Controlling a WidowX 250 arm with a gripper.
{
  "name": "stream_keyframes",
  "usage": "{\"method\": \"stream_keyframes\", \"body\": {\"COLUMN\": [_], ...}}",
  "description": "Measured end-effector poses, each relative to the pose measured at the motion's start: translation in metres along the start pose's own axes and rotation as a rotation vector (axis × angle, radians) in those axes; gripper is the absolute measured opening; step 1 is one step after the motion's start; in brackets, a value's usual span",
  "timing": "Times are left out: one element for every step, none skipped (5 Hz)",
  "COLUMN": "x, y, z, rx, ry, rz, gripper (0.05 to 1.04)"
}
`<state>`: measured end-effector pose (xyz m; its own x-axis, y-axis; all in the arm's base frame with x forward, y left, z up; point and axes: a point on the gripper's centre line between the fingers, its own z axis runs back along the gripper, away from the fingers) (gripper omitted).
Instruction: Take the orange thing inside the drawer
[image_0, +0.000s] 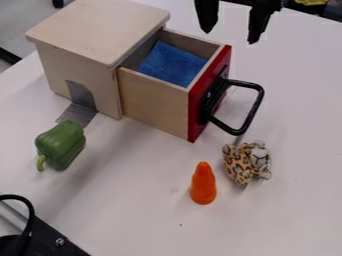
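Black hardware (50, 240) fills the lower left corner — the orange cone (203, 186) sits at lower centre, below the open drawer (157, 108), while the gripper (230, 37) hangs at upper right — fingers released, apart.

Light soft, fairly bright, apparently from above. White tabletop (297, 217) pale throughout. Wooden box (100, 30) brightest on its lid, camera-facing side duller. Drawer (153, 105) shaded inside along its walls. Broad, soft-edged shadow on the table between drawer and green bell pepper (61, 145). Small highlights on black drawer handle (254, 110).
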<state>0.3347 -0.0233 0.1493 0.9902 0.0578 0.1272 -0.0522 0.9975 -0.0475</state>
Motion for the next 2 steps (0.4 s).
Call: {"method": "stream_keyframes", "body": {"x": [-0.004, -0.041], "y": [0.000, -0.014], "z": [-0.011, -0.017], "rx": [0.002, -0.008], "ry": [0.037, 0.096], "rz": [0.000, -0.038], "gripper": [0.995, 0.995]}}
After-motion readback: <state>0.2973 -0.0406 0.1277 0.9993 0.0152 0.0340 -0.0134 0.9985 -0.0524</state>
